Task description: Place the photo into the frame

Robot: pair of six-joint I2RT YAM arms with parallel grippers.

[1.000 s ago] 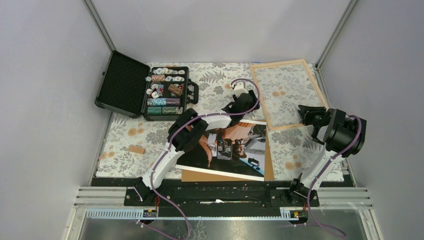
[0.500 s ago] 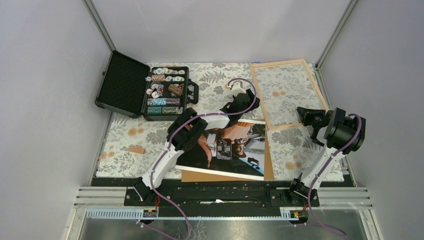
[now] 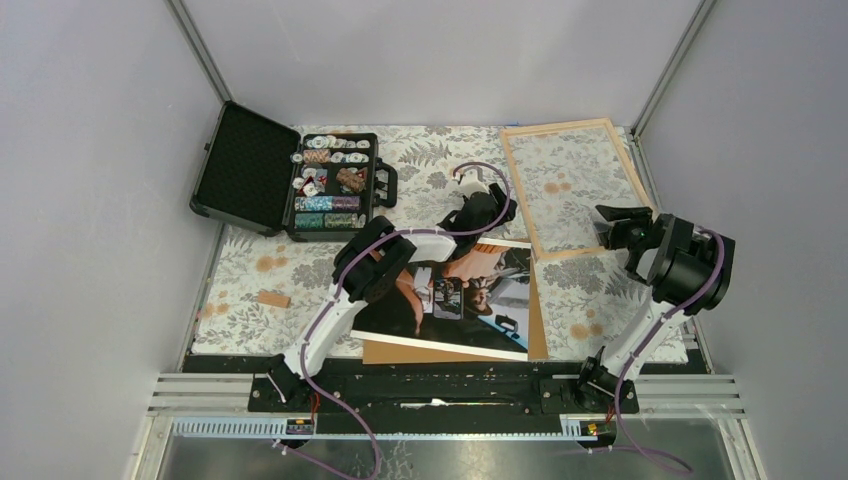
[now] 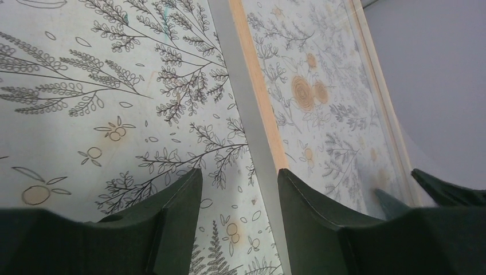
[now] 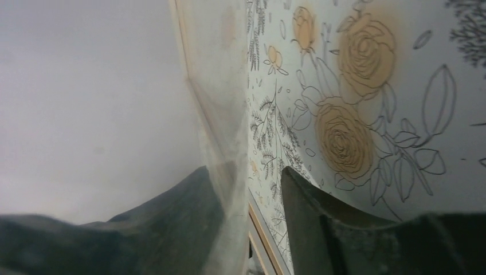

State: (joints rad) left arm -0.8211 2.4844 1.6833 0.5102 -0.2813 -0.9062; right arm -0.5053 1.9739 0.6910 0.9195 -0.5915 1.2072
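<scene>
The light-wood frame (image 3: 575, 185) with its clear pane lies at the back right of the table. The photo (image 3: 470, 300) lies face up at the front middle, on a brown backing board (image 3: 538, 335). My left gripper (image 3: 490, 198) is past the photo's far edge, open and empty. The frame's left rail (image 4: 259, 109) runs just ahead of its right finger (image 4: 309, 212). My right gripper (image 3: 615, 222) is at the frame's right near corner. It is partly open at the frame's rail (image 5: 261, 226), with one finger (image 5: 189, 217) showing through the pane.
An open black case of poker chips (image 3: 300, 180) stands at the back left. A small brown block (image 3: 272, 299) lies near the left edge. Grey walls enclose the flowered table cloth (image 3: 430, 160) on three sides, close beside the frame's right rail.
My left gripper has turned a little near the frame's left rail. My right gripper has opened wider at the frame's right corner. The photo has not moved.
</scene>
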